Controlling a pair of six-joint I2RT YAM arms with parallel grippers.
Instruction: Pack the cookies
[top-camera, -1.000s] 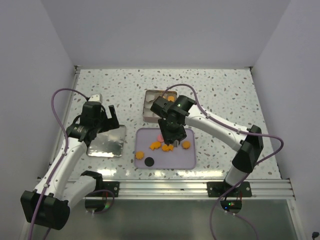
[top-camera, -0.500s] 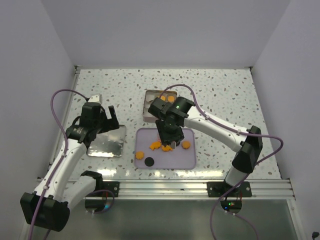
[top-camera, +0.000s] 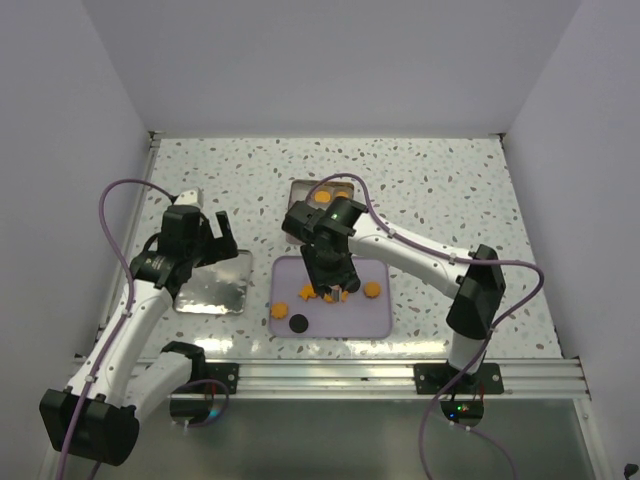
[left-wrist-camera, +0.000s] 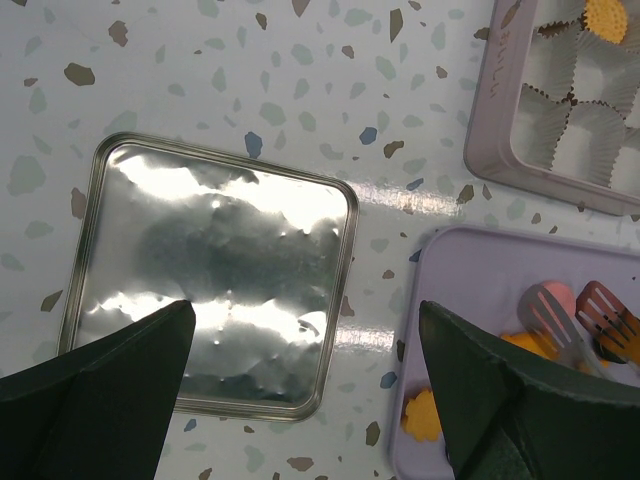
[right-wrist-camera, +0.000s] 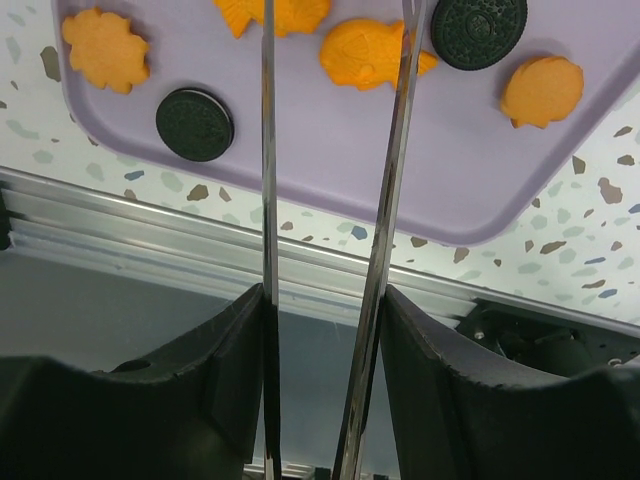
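Note:
Several cookies lie on the lavender tray (top-camera: 360, 318): orange ones (right-wrist-camera: 105, 48) (right-wrist-camera: 375, 52) (right-wrist-camera: 542, 90) and two black rounds (right-wrist-camera: 195, 124) (right-wrist-camera: 478, 30). A pink cookie (left-wrist-camera: 562, 293) shows beside the tips of the metal tongs (left-wrist-camera: 548, 312). My right gripper (right-wrist-camera: 325, 300) is shut on the tongs (right-wrist-camera: 268, 150) and hangs over the tray's middle (top-camera: 330, 272). The tong blades stand apart over the orange fish cookie. The tin (top-camera: 298, 190) behind the tray holds orange cookies (top-camera: 336, 196). My left gripper (left-wrist-camera: 310, 400) is open and empty over the lid's far edge.
A shiny square metal lid (left-wrist-camera: 215, 275) lies flat left of the tray. White paper cups fill the tin (left-wrist-camera: 560, 120), two with orange cookies (left-wrist-camera: 605, 18). An aluminium rail (right-wrist-camera: 200, 250) runs along the table's near edge.
My right arm has shifted slightly left, carrying the tongs over the tray's middle. The pink cookie is now hidden under it in the top view. The left arm stays put.

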